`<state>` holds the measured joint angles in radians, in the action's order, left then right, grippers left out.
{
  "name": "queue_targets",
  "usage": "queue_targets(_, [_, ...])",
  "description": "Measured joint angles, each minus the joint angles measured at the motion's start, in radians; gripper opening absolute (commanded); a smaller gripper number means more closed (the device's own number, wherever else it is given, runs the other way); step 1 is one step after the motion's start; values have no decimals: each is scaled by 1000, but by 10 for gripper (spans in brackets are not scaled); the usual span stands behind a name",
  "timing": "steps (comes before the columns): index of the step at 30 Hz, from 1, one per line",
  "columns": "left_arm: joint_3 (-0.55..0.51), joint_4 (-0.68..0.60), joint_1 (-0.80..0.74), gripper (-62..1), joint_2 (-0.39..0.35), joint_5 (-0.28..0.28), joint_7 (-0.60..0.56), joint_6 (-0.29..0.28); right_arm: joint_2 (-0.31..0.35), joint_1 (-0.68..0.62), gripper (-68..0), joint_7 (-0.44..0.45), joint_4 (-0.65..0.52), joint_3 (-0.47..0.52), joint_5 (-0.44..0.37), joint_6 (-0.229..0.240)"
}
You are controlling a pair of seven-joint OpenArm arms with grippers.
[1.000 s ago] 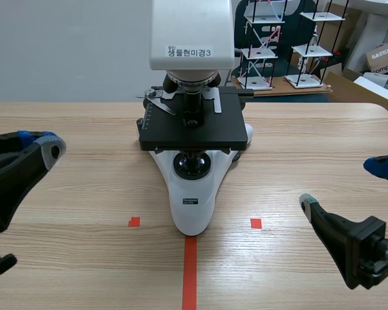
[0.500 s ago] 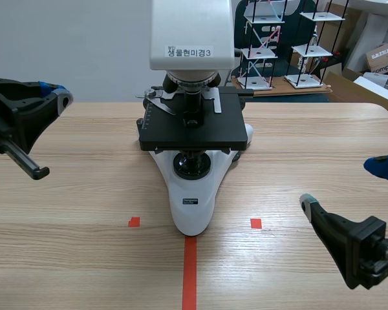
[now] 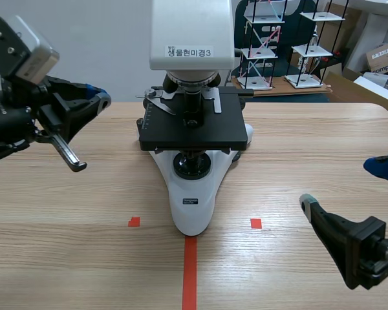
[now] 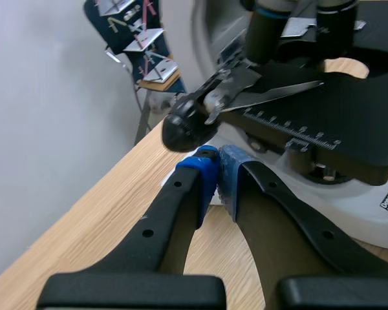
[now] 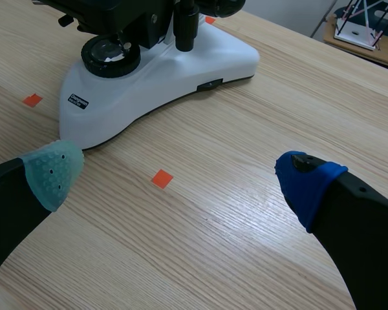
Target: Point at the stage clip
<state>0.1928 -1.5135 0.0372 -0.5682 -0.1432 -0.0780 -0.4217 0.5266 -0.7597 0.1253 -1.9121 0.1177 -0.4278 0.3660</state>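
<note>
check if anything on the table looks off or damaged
Nothing stands out. The microscope stands upright on the table, its stage level, the stage clip flat on it. The left gripper is shut near the clip; the right gripper is open, low over the table.

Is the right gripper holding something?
No, the right gripper is open, with only the wooden table showing between its two pads.

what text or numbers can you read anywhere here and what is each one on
"생물현미경3": white label on the microscope head; the small print above it is too small to read.
"compu", cut off: cardboard box behind the table.
Black plate on the microscope base: too small to read.
Scale on the stage: tick marks, numbers too blurred.
</note>
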Motion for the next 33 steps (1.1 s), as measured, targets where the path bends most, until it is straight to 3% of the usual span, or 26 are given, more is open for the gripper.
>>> queue_targets(6, [107,0,66,-594,0,9,37,2,0,0,-8,0,0,0,0,0])
queue_targets(33, [105,2,68,-594,0,9,35,8,0,0,-8,0,0,0,0,0])
